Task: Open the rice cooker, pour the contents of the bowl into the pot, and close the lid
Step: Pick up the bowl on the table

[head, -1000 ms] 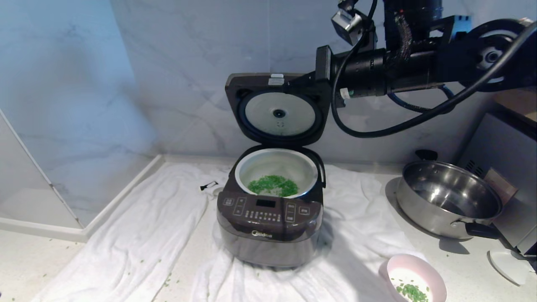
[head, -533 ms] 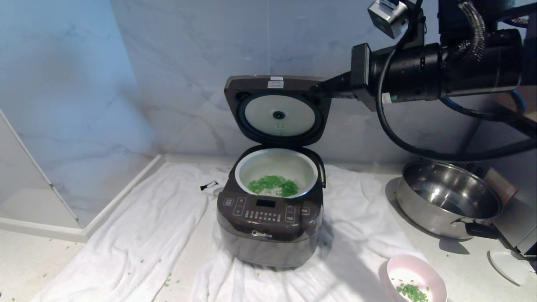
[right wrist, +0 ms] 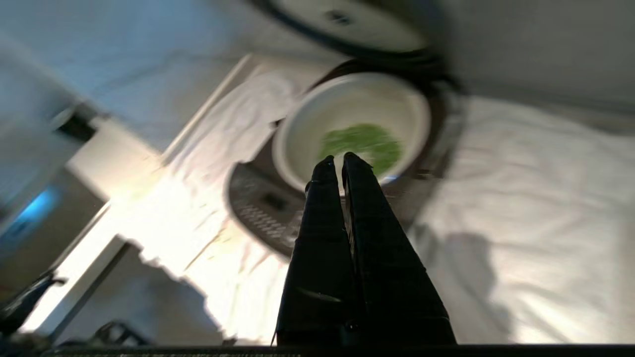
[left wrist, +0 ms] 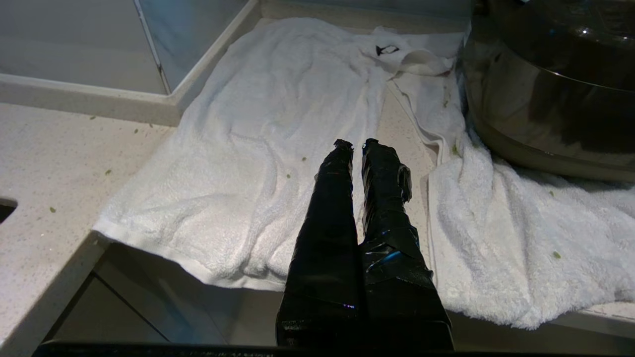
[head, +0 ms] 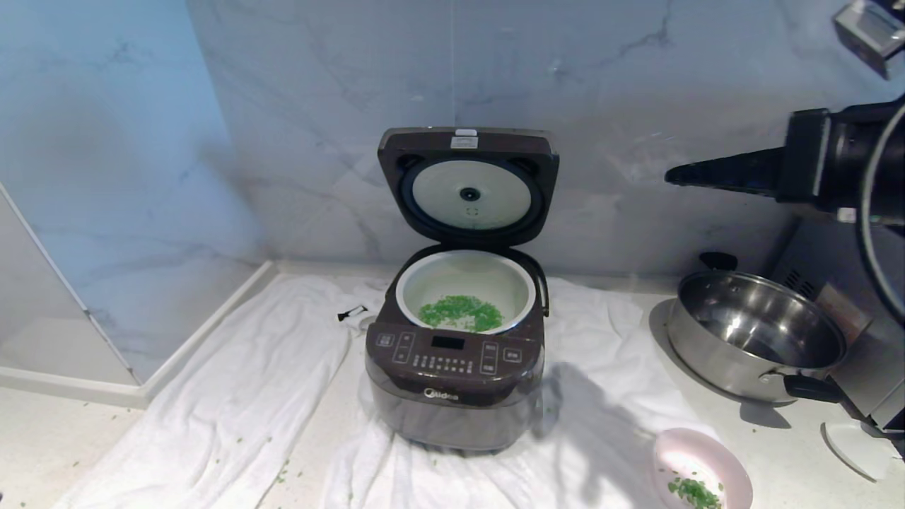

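The dark grey-brown rice cooker (head: 452, 385) stands on a white towel (head: 247, 396) in the middle. Its lid (head: 468, 185) stands upright and open, silver plate facing me. The white pot (head: 465, 291) holds green bits at its bottom. A pink bowl (head: 700, 474) with a few green bits sits at the front right. My right gripper (head: 672, 177) hangs shut and empty in the air to the right of the lid, apart from it. That gripper (right wrist: 338, 159) points nearly level to the left. My left gripper (left wrist: 358, 145) is shut over the towel (left wrist: 258, 163), left of the cooker (left wrist: 550, 99).
A large steel pan (head: 756, 336) with black handles sits at the right. A marble wall rises behind the cooker. A raised ledge (head: 205, 329) borders the towel on the left. Green bits are scattered over the towel and counter.
My right arm has swung away to the right from the top edge of the lid and now hangs apart from it. The lid still stands open.
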`<state>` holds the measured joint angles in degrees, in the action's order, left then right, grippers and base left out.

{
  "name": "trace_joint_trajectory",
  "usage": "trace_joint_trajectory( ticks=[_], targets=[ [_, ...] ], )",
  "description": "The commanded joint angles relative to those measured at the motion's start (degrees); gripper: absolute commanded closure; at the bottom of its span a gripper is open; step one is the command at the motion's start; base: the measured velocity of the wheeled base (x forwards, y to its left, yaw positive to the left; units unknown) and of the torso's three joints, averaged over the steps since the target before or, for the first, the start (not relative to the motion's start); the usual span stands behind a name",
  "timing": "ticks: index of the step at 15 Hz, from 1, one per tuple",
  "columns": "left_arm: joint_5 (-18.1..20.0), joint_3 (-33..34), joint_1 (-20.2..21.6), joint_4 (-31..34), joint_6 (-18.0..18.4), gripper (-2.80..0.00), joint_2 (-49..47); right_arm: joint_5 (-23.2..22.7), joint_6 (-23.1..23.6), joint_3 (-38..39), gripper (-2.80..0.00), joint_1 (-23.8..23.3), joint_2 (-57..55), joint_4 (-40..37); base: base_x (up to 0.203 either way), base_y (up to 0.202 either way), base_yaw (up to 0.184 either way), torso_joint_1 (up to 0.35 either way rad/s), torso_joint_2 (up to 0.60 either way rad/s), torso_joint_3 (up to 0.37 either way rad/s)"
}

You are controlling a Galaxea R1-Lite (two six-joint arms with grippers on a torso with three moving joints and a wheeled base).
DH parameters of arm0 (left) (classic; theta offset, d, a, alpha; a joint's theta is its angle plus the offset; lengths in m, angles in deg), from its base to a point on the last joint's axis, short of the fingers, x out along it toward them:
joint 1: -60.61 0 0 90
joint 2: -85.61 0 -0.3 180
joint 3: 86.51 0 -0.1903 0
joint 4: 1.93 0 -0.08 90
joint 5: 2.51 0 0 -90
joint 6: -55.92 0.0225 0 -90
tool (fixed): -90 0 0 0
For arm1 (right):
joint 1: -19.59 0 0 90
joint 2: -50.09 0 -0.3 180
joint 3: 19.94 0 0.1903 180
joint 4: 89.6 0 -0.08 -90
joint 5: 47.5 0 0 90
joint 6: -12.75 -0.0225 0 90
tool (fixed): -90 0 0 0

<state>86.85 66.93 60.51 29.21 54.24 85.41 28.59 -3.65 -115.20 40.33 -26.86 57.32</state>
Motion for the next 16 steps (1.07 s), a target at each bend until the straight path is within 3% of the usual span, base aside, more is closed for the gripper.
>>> trace_joint_trajectory(
  ticks=[1, 6, 13, 16],
  targets=[
    [-0.1, 0.0, 0.0, 0.1, 0.0, 0.00, 0.0, 0.1, 0.6, 3.9, 0.00, -5.9, 8.5, -0.2, 0.000, 0.000, 0.000, 0.000, 0.00, 0.000],
    [-0.1, 0.0, 0.0, 0.1, 0.0, 0.00, -0.1, 1.4, 5.7, 14.3, 0.00, -16.1, 21.7, -0.3, 0.000, 0.000, 0.000, 0.000, 0.00, 0.000],
    [-0.1, -0.1, 0.0, 0.1, 0.0, 0.00, -0.1, 16.9, 10.2, 24.2, 0.00, -17.5, 37.9, -0.7, 0.000, 0.000, 0.000, 0.000, 0.00, 0.000],
    [0.0, 0.0, 0.0, 0.1, -0.1, 0.00, -0.1, 19.8, 12.5, 26.9, 0.00, -17.5, 44.6, -3.1, 0.000, 0.000, 0.000, 0.000, 0.00, 0.000]
  ],
)
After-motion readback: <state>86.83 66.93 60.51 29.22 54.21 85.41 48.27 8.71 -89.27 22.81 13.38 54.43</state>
